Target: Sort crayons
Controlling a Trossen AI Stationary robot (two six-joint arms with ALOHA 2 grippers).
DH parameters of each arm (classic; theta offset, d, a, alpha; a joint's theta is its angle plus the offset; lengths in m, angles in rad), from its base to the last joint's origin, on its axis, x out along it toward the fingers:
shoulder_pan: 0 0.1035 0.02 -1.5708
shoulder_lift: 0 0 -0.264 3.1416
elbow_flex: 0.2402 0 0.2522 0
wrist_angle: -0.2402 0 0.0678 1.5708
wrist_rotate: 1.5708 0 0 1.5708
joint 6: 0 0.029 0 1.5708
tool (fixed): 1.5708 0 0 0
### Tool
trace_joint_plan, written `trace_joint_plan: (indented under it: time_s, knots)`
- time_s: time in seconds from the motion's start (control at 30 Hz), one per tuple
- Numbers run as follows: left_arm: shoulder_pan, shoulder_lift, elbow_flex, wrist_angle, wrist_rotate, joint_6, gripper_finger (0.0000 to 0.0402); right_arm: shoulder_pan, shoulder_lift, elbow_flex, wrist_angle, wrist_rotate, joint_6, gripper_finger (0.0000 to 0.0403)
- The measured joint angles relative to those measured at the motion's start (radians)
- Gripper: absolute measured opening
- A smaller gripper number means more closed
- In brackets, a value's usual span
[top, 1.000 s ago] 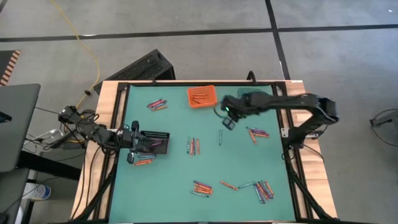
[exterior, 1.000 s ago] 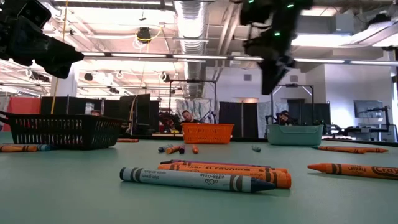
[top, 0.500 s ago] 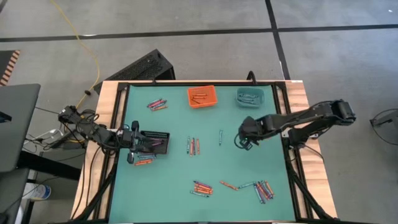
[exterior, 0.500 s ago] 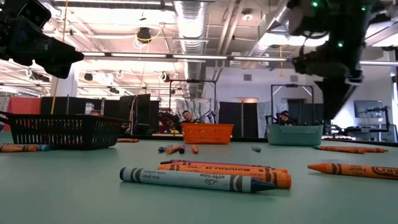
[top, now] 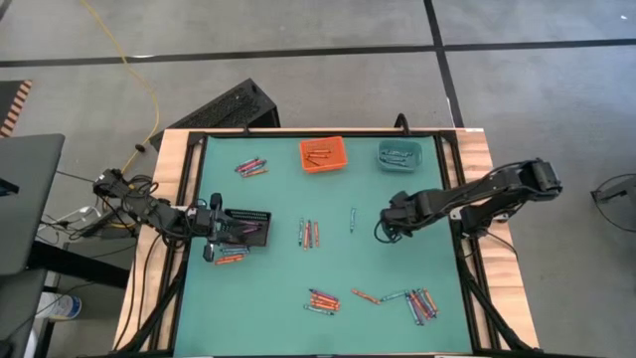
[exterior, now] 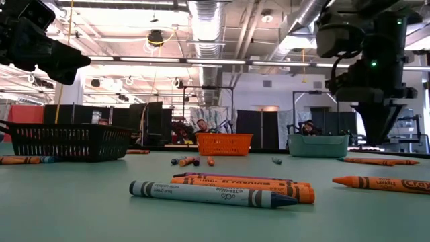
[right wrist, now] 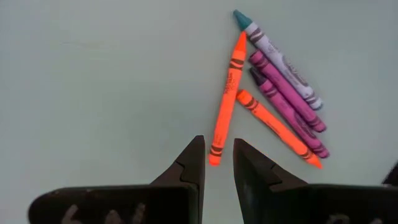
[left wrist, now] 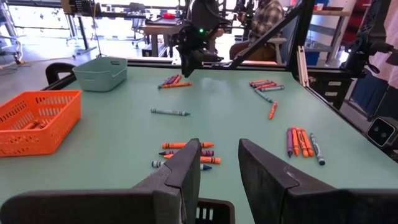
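Orange crayon [right wrist: 226,96] lying just ahead of right gripper [right wrist: 216,160] fingertips, fingers parted, nothing grasped | wrapper lettering not legible | left gripper [left wrist: 219,163] parted, empty, above black bin [top: 245,224]

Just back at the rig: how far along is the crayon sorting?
Early. The orange bin, teal bin and black basket each hold a few crayons. The right pincer hangs open over a small cluster, holding nothing. The left pincer waits over the basket. Several clusters remain on the table.
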Motion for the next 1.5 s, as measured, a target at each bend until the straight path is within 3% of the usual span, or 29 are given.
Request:
trace_joint_plan:
  time_s: [0.4, 0.67, 0.83, 1.0, 1.2, 1.5]
  knots:
    - [0.000, 0.000, 0.000, 0.000, 0.000, 0.000, 0.0098, -0.023, 0.124, 0.000, 0.002, -0.008, -0.057, 0.0077]
    - [0.000, 0.000, 0.000, 0.000, 0.000, 0.000, 0.0098, -0.033, 0.119, 0.000, -0.015, -0.021, -0.141, 0.0077]
    - [0.000, 0.000, 0.000, 0.000, 0.000, 0.000, 0.0098, -0.047, 0.059, 0.000, -0.044, -0.028, -0.282, 0.0077]
    - [0.000, 0.000, 0.000, 0.000, 0.000, 0.000, 0.0098, -0.085, 0.034, 0.000, -0.075, -0.028, -0.527, 0.0076]
    - [0.000, 0.000, 0.000, 0.000, 0.000, 0.000, 0.0098, -0.127, 0.085, 0.000, -0.081, -0.014, -0.734, 0.0071]
    - [0.000, 0.000, 0.000, 0.000, 0.001, 0.000, 0.0098, -0.224, 0.179, 0.001, -0.077, 0.064, -0.868, 0.0071]
